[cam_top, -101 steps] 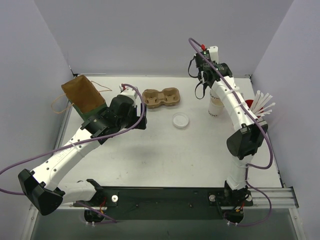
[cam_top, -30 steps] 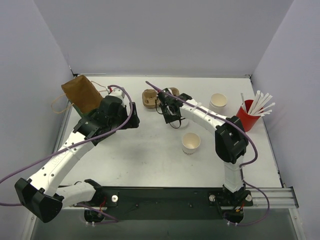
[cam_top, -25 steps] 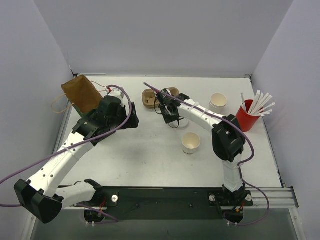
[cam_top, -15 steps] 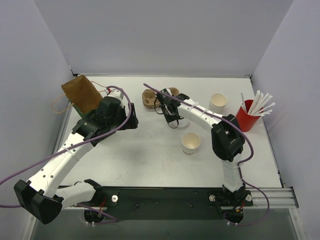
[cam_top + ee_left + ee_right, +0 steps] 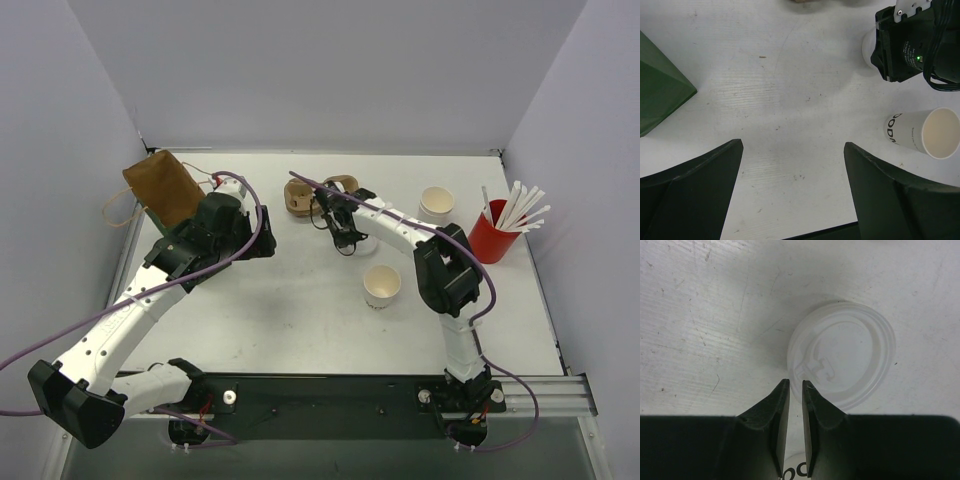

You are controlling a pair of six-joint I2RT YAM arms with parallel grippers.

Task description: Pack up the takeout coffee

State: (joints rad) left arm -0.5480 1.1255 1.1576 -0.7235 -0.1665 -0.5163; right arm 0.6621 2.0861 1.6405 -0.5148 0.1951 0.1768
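Two white paper cups with tan insides stand upright on the table, one mid-table (image 5: 383, 285) and one at the back right (image 5: 436, 203). The near cup also shows in the left wrist view (image 5: 923, 134). My right gripper (image 5: 345, 238) is low over a clear plastic lid (image 5: 850, 360). Its jaws (image 5: 796, 382) are closed to a narrow slit on the lid's left rim. My left gripper (image 5: 262, 238) hangs open and empty over bare table (image 5: 792, 145), left of the right gripper's body (image 5: 915, 42).
A brown pulp cup carrier (image 5: 305, 195) lies behind the right gripper, partly hidden by it. A brown paper bag (image 5: 162, 190) stands at the back left. A red cup of white straws (image 5: 495, 235) stands at the right edge.
At first the right arm held a cup at the back right; now both cups stand on the table and the gripper sits on the lid. Over the last second it barely moved.
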